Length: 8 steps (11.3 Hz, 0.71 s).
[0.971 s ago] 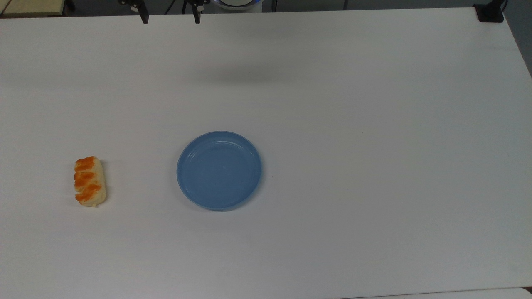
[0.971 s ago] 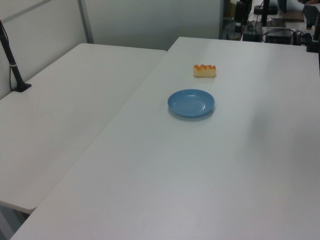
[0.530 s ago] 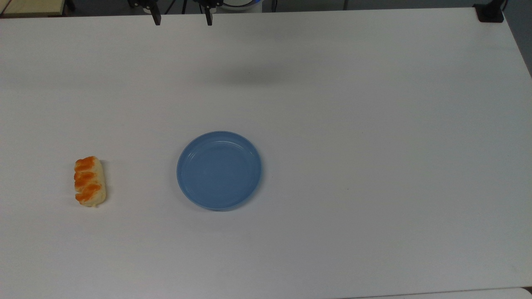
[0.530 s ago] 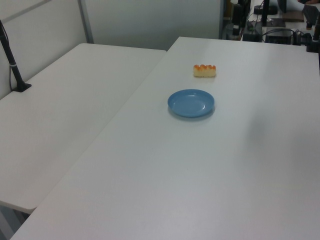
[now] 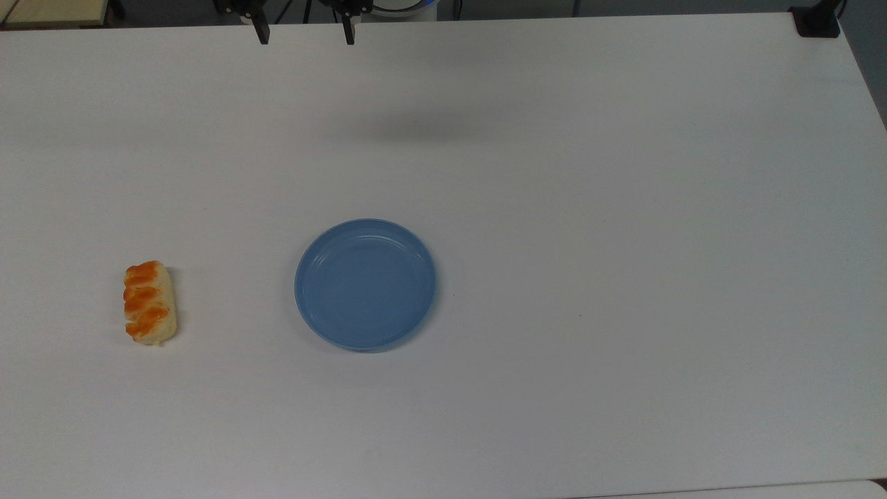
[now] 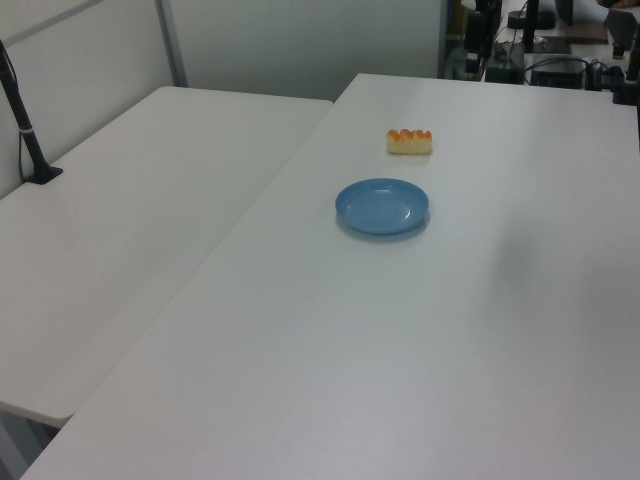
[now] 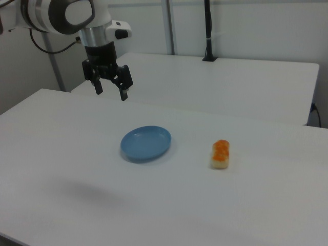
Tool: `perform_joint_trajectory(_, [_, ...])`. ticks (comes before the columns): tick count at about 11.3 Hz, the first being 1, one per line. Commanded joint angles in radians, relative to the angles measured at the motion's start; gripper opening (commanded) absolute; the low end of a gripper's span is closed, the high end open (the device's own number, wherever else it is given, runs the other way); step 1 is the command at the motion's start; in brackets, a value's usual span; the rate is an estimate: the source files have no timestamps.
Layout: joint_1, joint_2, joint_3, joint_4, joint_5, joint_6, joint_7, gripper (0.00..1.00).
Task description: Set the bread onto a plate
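Gripper: the gripper point(image 7: 110, 93) hung high above the table point(image 7: 266, 205), fingers spread wide, nothing between them! In the top view its two dark fingertips point(image 5: 262, 34) poked in at the upper edge.
Bread: the bread point(image 5: 149, 303) lay flat on the table, glazed bumps up, well apart from the gripper. It sat toward the top view's left, and to the right view's right of the plate.
Plate: the plate point(image 5: 305, 256), blue and bare, sat near the table's middle, close to the bread with a clear gap of white table between them. In the left view the bread point(image 6: 410, 141) lay just beyond the plate point(image 6: 345, 205).
Second table: another white table point(image 6: 120, 230) stood alongside, a black post point(image 6: 25, 135) clamped to it.
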Motion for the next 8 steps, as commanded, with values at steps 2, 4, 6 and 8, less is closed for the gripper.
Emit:
perform_joint_trajectory(2, [0.026, -0.02, -0.008, -0.047, -0.01, 0.033, 0.013, 1.0])
perform_joint_trajectory(4, [0.028, -0.019, -0.008, -0.049, -0.01, 0.033, -0.007, 1.0])
perform_joint_trajectory(6, [0.028, -0.019, -0.008, -0.049, -0.01, 0.033, -0.021, 1.0])
perform_joint_trajectory(8, [0.023, -0.016, -0.009, -0.046, -0.01, 0.035, -0.024, 1.0])
